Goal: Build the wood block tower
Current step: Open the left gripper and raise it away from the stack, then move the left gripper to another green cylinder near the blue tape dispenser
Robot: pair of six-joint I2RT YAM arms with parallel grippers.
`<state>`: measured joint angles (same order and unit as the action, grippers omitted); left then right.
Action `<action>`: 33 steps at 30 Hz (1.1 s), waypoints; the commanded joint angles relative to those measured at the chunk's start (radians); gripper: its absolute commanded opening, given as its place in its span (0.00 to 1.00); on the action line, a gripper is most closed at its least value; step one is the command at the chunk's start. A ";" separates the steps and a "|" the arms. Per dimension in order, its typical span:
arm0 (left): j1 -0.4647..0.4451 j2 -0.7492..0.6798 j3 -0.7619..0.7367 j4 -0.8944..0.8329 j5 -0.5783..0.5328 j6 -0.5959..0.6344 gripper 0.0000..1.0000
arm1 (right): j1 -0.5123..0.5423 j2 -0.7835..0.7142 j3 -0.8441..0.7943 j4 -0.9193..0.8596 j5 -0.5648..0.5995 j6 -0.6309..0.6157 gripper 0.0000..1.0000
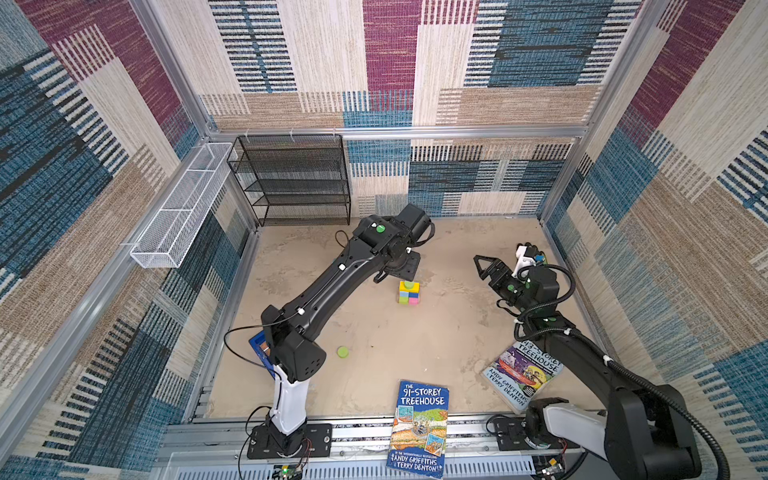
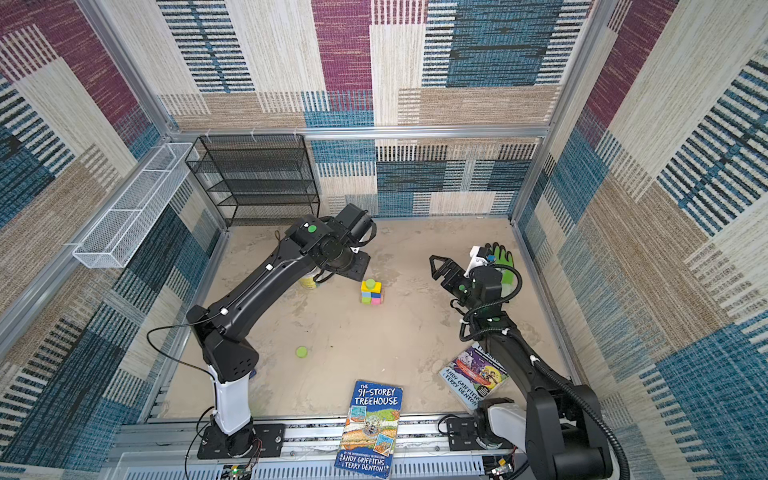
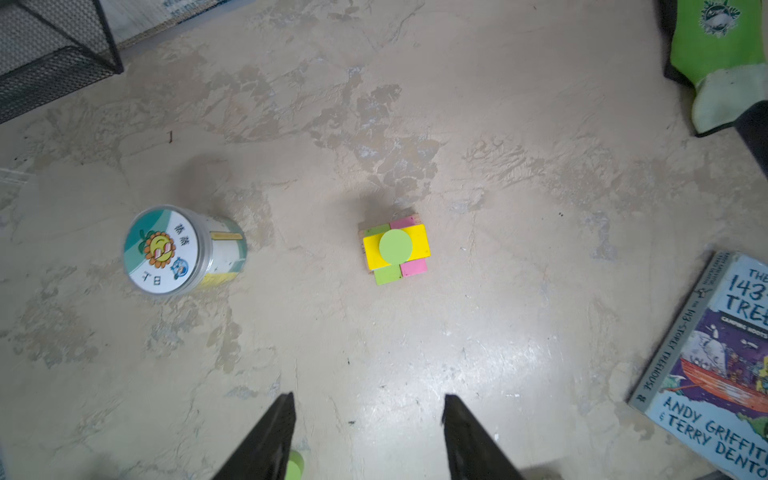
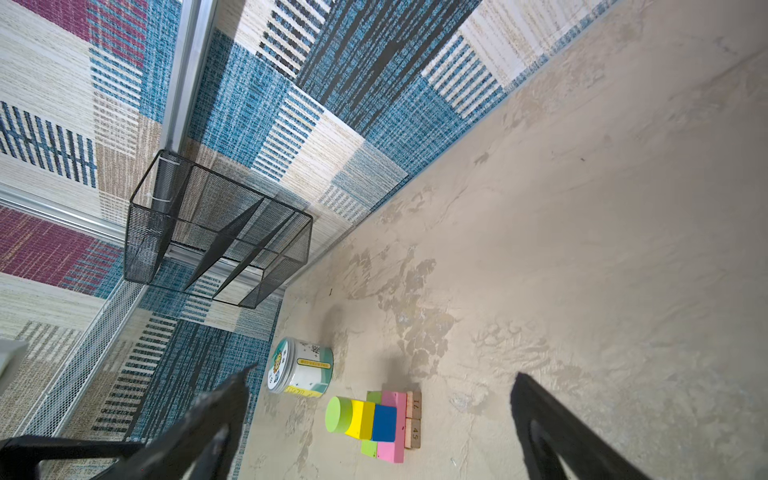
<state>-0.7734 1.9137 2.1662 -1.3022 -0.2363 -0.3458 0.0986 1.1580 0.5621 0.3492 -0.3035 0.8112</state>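
The tower (image 1: 409, 293) (image 2: 372, 292) stands mid-table: tan bars at the bottom, lime and pink oblongs, blue cubes, a yellow oblong and a lime cylinder on top (image 3: 395, 246) (image 4: 338, 414). A loose lime round piece (image 1: 343, 352) (image 2: 302, 352) lies on the table nearer the front, and shows beside a left finger (image 3: 294, 467). My left gripper (image 3: 369, 401) hangs high over the table, looking down on the tower, open and empty. To the right of the tower my right gripper (image 1: 482, 268) (image 4: 384, 374) is raised, open wide and empty.
A round tin (image 2: 309, 282) (image 3: 178, 249) stands left of the tower, under the left arm. A black wire rack (image 1: 295, 178) sits at the back left and a green glove (image 2: 503, 257) at the back right. Two books (image 1: 419, 428) (image 1: 523, 374) lie at the front. A dark-blue case (image 1: 259, 347) peeks out by the left arm.
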 commanded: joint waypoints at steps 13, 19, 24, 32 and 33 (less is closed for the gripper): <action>-0.015 -0.568 -0.612 0.115 -0.157 -0.278 0.60 | 0.000 0.045 0.021 -0.011 0.056 0.026 1.00; -0.015 -0.681 -0.766 0.113 -0.133 -0.342 0.59 | 0.000 0.048 0.022 -0.012 0.067 0.032 1.00; -0.014 -0.710 -0.869 0.115 -0.128 -0.377 0.59 | 0.000 0.051 0.028 -0.027 0.073 0.025 1.00; -0.015 -0.648 -0.941 0.115 -0.123 -0.377 0.59 | 0.000 0.021 0.021 -0.053 0.102 0.023 1.00; -0.015 -0.638 -0.946 0.116 -0.128 -0.376 0.59 | 0.000 0.014 0.017 -0.054 0.108 0.023 1.00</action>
<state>-0.7883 1.2591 1.2308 -1.1992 -0.3595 -0.7036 0.0986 1.1862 0.5812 0.2989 -0.2241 0.8360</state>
